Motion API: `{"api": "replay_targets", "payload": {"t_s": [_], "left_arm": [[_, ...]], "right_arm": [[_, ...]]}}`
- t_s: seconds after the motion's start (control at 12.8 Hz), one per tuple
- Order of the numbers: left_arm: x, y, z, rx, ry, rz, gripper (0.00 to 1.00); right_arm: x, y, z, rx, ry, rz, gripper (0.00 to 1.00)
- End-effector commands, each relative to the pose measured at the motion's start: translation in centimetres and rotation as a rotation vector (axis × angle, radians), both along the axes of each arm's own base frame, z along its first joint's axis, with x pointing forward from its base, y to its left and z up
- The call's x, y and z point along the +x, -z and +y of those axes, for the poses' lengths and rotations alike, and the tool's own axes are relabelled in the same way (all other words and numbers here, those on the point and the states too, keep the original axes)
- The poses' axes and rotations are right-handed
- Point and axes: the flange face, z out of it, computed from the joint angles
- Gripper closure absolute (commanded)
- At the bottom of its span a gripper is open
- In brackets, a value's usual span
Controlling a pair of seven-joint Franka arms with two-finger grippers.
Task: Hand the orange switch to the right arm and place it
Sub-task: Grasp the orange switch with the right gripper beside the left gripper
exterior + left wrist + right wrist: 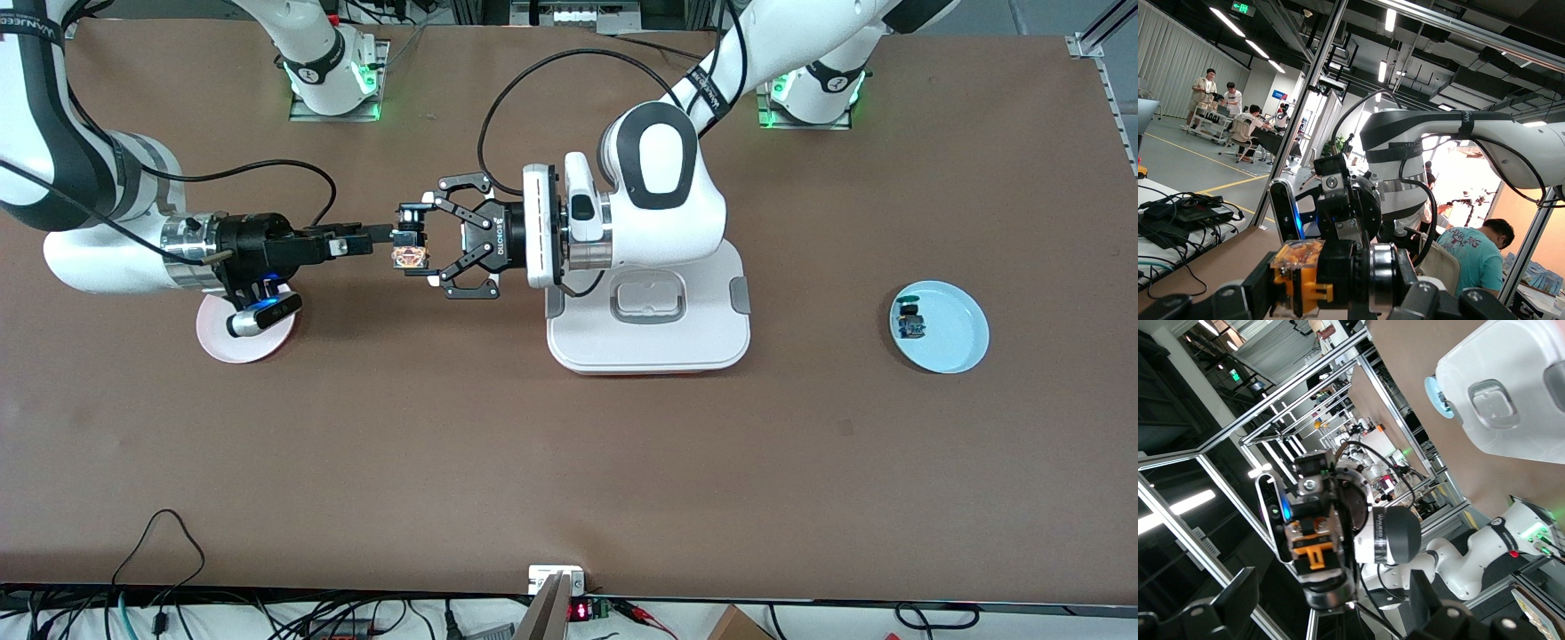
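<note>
Here the orange switch hangs in mid-air between both grippers.
The left gripper pinches it over bare table; the right gripper, at its 9 o'clock, is spread wide around it.

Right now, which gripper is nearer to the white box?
Left. The right gripper hangs open off the white box; the left gripper, holding the orange switch, sits closer in.

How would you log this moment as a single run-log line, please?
phase: mid-air handover | orange switch: between both grippers | left gripper: shut on it | right gripper: open around it | below: bare table
</note>
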Motion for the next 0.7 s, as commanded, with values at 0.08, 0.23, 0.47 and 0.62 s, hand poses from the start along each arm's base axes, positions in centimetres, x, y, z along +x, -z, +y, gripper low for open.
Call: {"api": "replay_targets", "payload": {"t_s": [0.08,0.23,0.47,0.62], "left_arm": [[0.2,-0.6,-0.2,-0.009,-0.011,0.0,1.0],[0.2,-0.6,-0.2,-0.009,-0.011,0.0,1.0],[0.3,-0.6,-0.1,-0.009,-0.012,0.0,1.0],[0.2,-0.6,-0.2,-0.009,-0.011,0.0,1.0]], "right_arm": [[1.3,-0.8,1.2,0.074,0.011,0.02,0.0],[1.1,-0.4,2.5,0.07,-0.01,0.023,0.0],[1.1,-0.3,2.9,0.067,-0.01,0.021,0.0],[1.0,0.2,3.3,0.06,-0.02,0.025,0.0]]}}
